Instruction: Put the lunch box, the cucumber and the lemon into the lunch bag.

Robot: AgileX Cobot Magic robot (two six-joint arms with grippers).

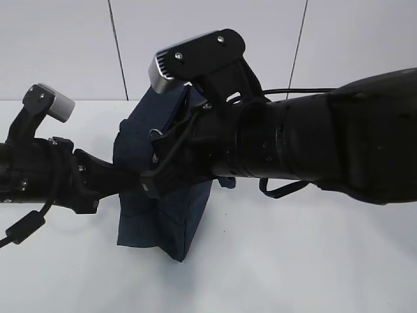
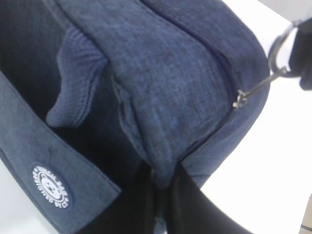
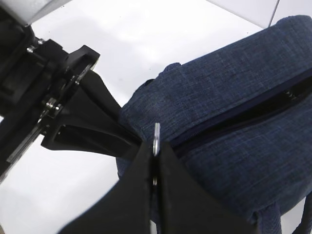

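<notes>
The navy fabric lunch bag stands on the white table between my two arms. In the left wrist view my left gripper is shut on a fold of the bag's fabric at one end. In the right wrist view my right gripper is shut on the silver ring pull, at the end of the black zipper. The same ring pull shows at the left wrist view's top right. The two grippers sit close together at that end of the bag. The lunch box, cucumber and lemon are out of view.
The white table spreads around the bag, with a pale wall behind. A loop handle hangs on the bag's side above a round white logo patch. The bulky right arm hides the bag's top in the exterior view.
</notes>
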